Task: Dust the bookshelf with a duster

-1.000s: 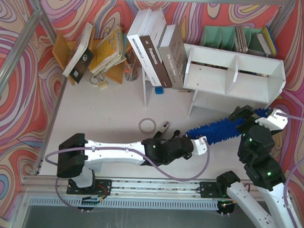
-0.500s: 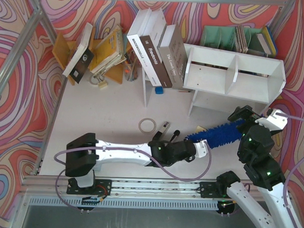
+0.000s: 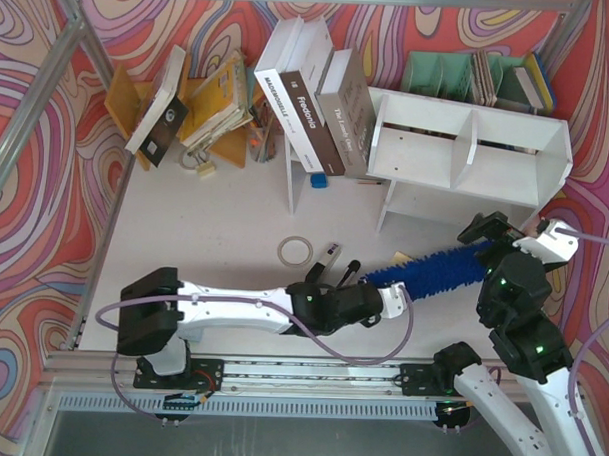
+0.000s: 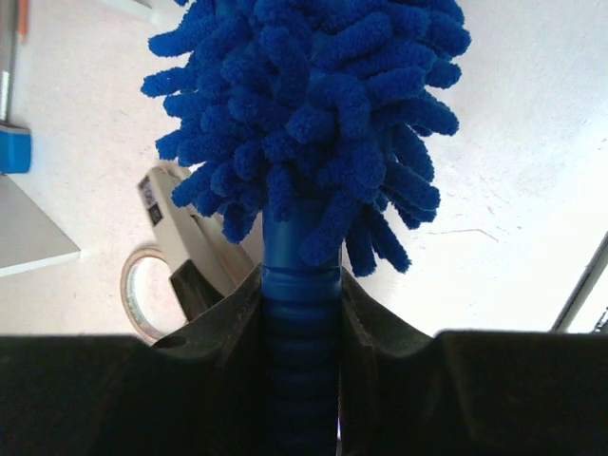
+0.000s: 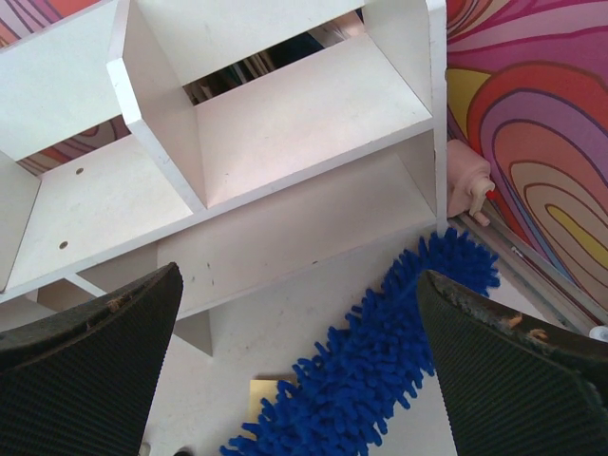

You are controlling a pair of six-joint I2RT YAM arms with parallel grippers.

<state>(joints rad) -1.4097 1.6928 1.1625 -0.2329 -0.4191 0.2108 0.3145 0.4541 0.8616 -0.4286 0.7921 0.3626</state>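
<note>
The bookshelf [image 3: 470, 144] is a white unit with dividers lying at the back right; its open compartments fill the top of the right wrist view [image 5: 285, 123]. The blue fluffy duster [image 3: 433, 268] lies low over the table in front of it. My left gripper [image 3: 380, 299] is shut on the duster's ribbed blue handle [image 4: 301, 323], with the head [image 4: 313, 114] pointing away. My right gripper [image 3: 512, 235] is open and empty, hovering above the duster's far tip [image 5: 380, 370], with its jaws wide apart [image 5: 296, 275].
A tape roll [image 3: 295, 251] and a small black-and-silver tool [image 3: 330, 257] lie left of the duster. Large books [image 3: 309, 98] lean on the shelf's left end. A green organizer [image 3: 450, 73] stands behind it and a wooden rack [image 3: 129, 97] at back left. A yellow card [image 5: 258, 389] lies under the duster.
My left gripper has drawn the duster only slightly left and nearer, and its tip is still beside the shelf's right end. The right arm has barely moved.
</note>
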